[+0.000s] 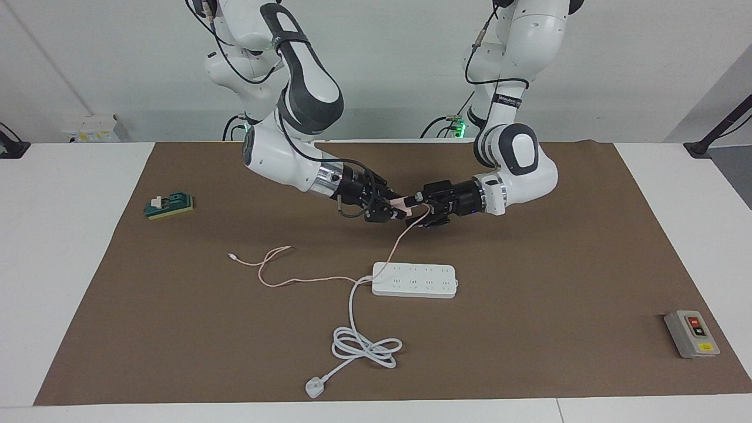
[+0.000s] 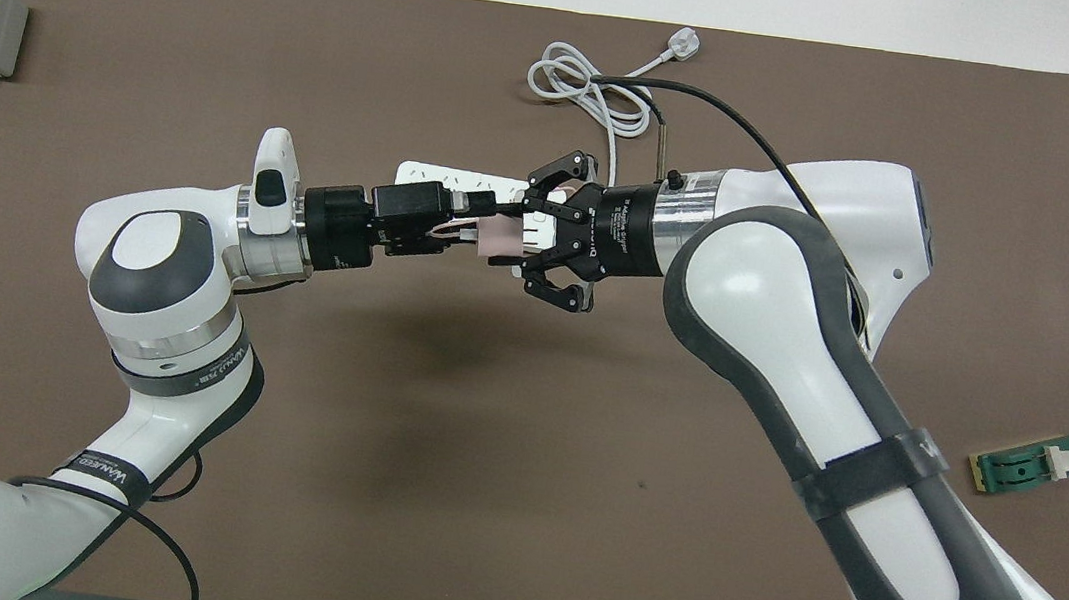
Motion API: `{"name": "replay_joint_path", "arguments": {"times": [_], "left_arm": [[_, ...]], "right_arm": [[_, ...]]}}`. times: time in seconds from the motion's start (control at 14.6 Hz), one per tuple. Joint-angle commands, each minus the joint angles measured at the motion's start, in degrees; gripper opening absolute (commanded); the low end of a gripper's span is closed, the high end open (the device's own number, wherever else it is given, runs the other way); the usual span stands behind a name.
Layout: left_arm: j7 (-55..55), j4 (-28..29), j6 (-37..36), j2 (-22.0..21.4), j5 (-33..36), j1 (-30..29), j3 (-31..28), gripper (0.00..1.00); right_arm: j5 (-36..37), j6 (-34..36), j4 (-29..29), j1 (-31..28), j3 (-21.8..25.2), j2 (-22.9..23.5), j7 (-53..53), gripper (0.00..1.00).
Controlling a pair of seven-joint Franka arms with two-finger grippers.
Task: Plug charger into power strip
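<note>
we see a matt brown paper-like mat (image 1: 529,329), a glossy white plastic power strip (image 1: 415,280), smooth shiny arm shells (image 2: 796,300).

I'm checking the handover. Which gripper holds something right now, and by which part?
The right gripper is shut on the charger, gripping its pink cube body up in the air. The left gripper stands open around it, holding nothing.

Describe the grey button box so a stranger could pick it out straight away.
Start from the brown mat covering the table, and go to the corner at the left arm's end, farthest from the robots. There the grey box lies flat and alone, well away from the white power strip at the mat's middle. It alone has red and black buttons on top and a small yellow label at one end.
</note>
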State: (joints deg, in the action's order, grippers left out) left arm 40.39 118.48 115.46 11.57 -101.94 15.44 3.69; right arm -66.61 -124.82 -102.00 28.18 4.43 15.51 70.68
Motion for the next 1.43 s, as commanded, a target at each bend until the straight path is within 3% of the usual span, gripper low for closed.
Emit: {"name": "replay_joint_path", "arguments": {"times": [0.0, 0.34, 1.16, 1.37], "left_arm": [[0.73, 0.61, 1.43, -1.89, 0.69, 0.90, -0.44, 1.00], [5.83, 3.50, 1.53, -2.95, 0.60, 0.91, -0.44, 1.00], [8.39, 3.07, 2.84, -3.48, 0.42, 1.25, -0.35, 1.00], [8.39, 3.16, 2.58, -3.48, 0.42, 1.52, -0.44, 0.95]], "right_arm": [[-1.33, -1.30, -1.18, 0.47, 0.14, -0.74, 1.04, 0.00], [-1.33, -1.39, -1.36, 0.56, 0.14, -0.74, 0.69, 0.00], [-1.24, -2.18, -1.71, 0.65, 0.14, -0.65, 0.34, 0.00], [-1.24, -2.27, -1.80, 0.65, 0.14, -0.65, 0.25, 0.00]]}}
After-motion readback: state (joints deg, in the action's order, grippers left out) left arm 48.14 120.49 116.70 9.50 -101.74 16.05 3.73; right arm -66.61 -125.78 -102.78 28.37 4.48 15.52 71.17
